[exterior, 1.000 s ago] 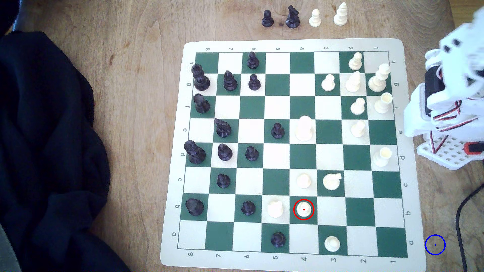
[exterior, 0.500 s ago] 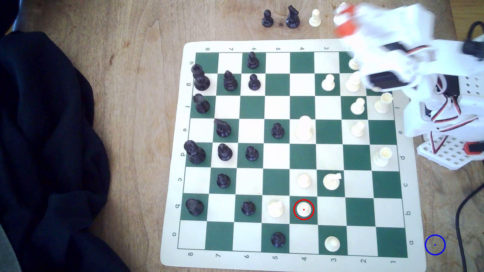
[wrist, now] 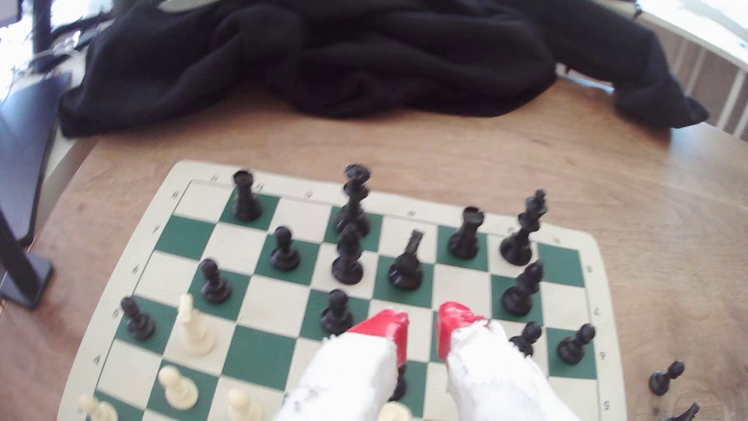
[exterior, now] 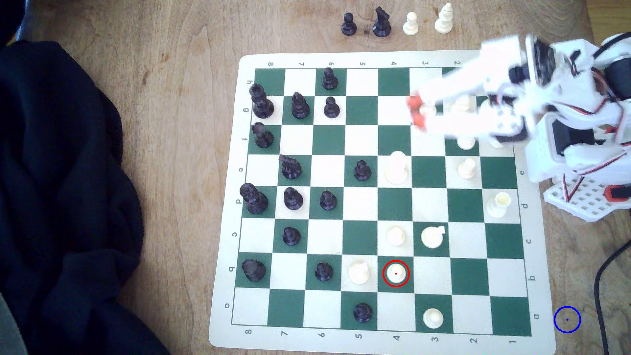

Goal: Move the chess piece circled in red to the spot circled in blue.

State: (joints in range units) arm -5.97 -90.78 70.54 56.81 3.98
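Hovering empty with jaws apart, gripper [wrist: 421,324] leaves one ringed pawn [exterior: 396,273] standing.

I'm working at a home/office desk prob.: wooden tabletop [exterior: 170,102], chess mat [exterior: 382,58], black garment [wrist: 324,60] lying nearby.

arm [exterior: 485,95]: motion-blurred in the exterior view, outline smeared over the board's upper right squares
gripper [exterior: 417,112]: red tips smeared in the exterior view, gap unreadable there
white pieces under the arm [exterior: 465,142]: partly hidden, only bases or faint shapes show; kinds cannot be told
dark cloth [exterior: 61,191]: cut off by the exterior view's left and lower edges
black cable [exterior: 602,273]: runs out of frame at the exterior view's right
black piece behind the white finger [wrist: 400,384]: mostly hidden in the wrist view
white pieces at the frame's edge [wrist: 97,409]: cut off in the wrist view
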